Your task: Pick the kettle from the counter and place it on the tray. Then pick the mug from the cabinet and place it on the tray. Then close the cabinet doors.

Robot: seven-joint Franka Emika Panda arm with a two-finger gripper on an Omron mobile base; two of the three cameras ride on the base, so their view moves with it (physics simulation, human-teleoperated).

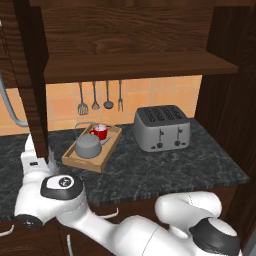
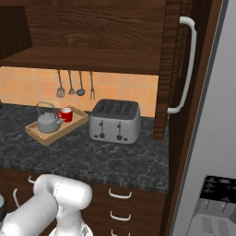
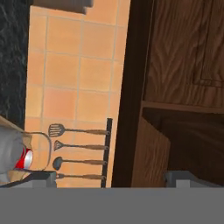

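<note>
Pincer is spread wide, nothing held; grey kettle and red mug are seen on the light-wood tray.

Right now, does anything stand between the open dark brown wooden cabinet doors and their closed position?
Nothing visible does. Nothing overhangs the wooden shelf between the left door and right door; the boxy silver toaster stands lower, on the counter.

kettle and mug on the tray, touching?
Cannot tell. In both the left base view and the right base view the kettle overlaps the red mug on the tray; neither shows a clear gap or contact.
</note>
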